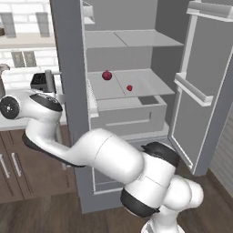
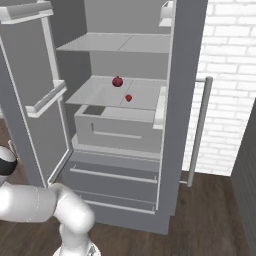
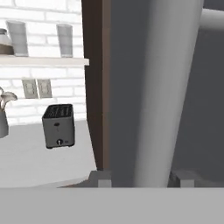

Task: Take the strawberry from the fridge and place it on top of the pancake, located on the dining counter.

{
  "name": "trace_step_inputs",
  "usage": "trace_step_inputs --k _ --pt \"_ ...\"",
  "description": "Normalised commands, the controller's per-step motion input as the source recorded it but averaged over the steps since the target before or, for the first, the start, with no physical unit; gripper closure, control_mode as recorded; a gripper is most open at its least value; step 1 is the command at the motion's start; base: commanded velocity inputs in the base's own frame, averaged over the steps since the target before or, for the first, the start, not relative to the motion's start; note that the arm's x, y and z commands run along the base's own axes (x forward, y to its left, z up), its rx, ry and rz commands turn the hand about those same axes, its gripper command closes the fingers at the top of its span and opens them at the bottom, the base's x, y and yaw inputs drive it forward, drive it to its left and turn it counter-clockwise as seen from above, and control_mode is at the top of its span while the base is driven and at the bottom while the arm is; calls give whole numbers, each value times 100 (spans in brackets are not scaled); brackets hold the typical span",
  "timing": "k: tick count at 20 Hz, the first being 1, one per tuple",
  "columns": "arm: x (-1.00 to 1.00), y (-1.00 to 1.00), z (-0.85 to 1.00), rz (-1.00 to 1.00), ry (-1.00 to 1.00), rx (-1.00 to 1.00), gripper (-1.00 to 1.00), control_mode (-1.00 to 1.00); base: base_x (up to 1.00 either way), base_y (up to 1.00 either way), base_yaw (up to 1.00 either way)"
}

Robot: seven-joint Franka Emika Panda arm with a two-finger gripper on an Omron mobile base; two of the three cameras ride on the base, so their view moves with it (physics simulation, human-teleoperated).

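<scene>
The fridge (image 1: 68,68) stands with both doors swung wide, also seen in the right base view (image 2: 185,75). On its middle shelf lies the tiny bright red strawberry (image 1: 129,88) (image 2: 128,98). A larger dark red fruit (image 1: 107,75) (image 2: 117,81) sits behind it, to its left. My gripper (image 3: 142,179) is at the outer side of one fridge door, open, and the door's long grey handle (image 3: 168,87) runs between its fingertips (image 3: 99,178). There is a gap between the handle and one tip. The pancake and the dining counter are out of view.
A dark toaster (image 3: 58,126) stands on the white kitchen counter (image 3: 39,157) beside the fridge, under a wall shelf with cups (image 3: 43,61). The other open door (image 1: 205,91) juts out on the far side. A brick wall (image 2: 230,75) flanks the fridge.
</scene>
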Motion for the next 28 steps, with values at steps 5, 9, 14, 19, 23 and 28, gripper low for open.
trace_step_inputs --k 5,9,14,19,23,28 --pt "-41 98 -9 0 -2 7 100 -100 0 0 0" --pt "-56 86 -13 -2 -6 8 100 -100 0 0 0" --pt "-99 -73 -1 -4 -6 18 -100 -100 0 0 0" --pt "-70 -100 -34 0 19 29 -100 -100 0 0 0" --pt "52 -100 -86 1 45 16 -100 -100 0 0 0" --pt "35 -100 -100 0 37 9 -100 -100 0 0 0"
